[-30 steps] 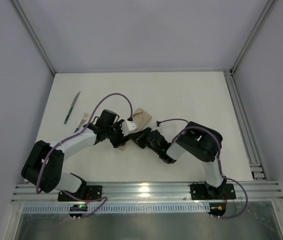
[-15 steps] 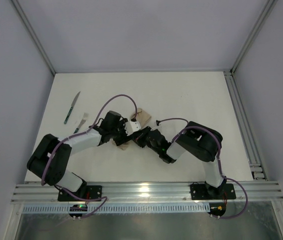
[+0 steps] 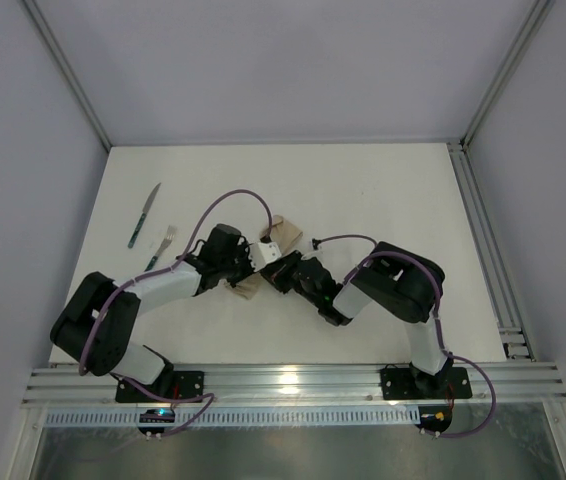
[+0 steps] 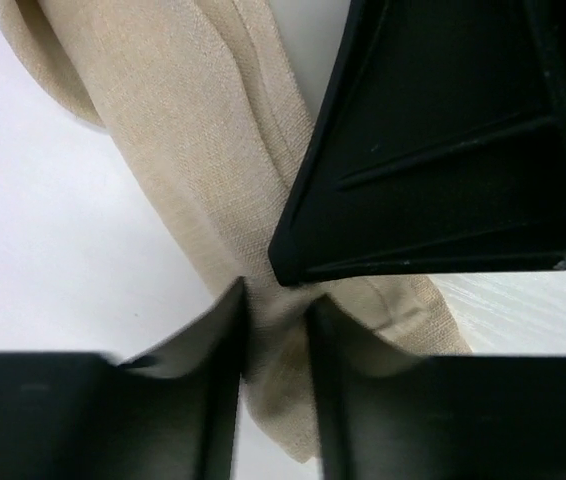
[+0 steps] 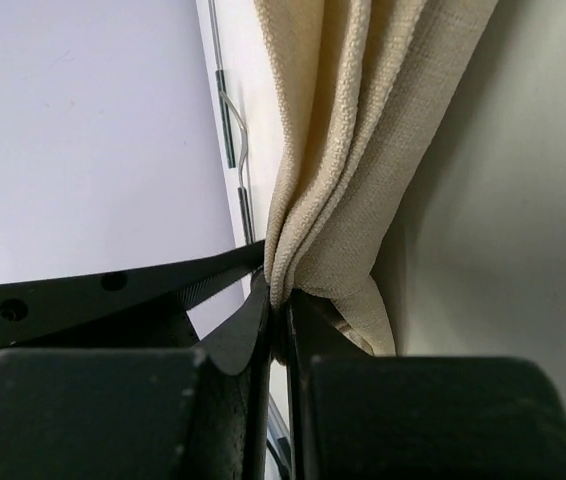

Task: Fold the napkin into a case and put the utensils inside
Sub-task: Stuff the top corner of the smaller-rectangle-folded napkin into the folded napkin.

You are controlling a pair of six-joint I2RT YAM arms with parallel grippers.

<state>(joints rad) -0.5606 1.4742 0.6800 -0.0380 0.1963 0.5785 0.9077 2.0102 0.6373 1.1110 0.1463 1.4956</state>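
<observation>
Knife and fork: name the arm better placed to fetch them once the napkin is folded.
Left. The knife and fork lie left of the napkin, nearer the left gripper than the right gripper. The right gripper is shut on the napkin and the left is closing on it, so the left must release first.

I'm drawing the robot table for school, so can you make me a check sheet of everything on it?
Surface: white table, flat.
Job's things: beige napkin bunched between the arms; knife and fork lie at the left, outside it.
Clutter: nothing seen.
Grippers: right gripper pinches the napkin between shut fingers; left gripper is still closing on it.
Cables: purple cables loop over both arms.
Surroundings: grey walls; metal rail on the right.
</observation>
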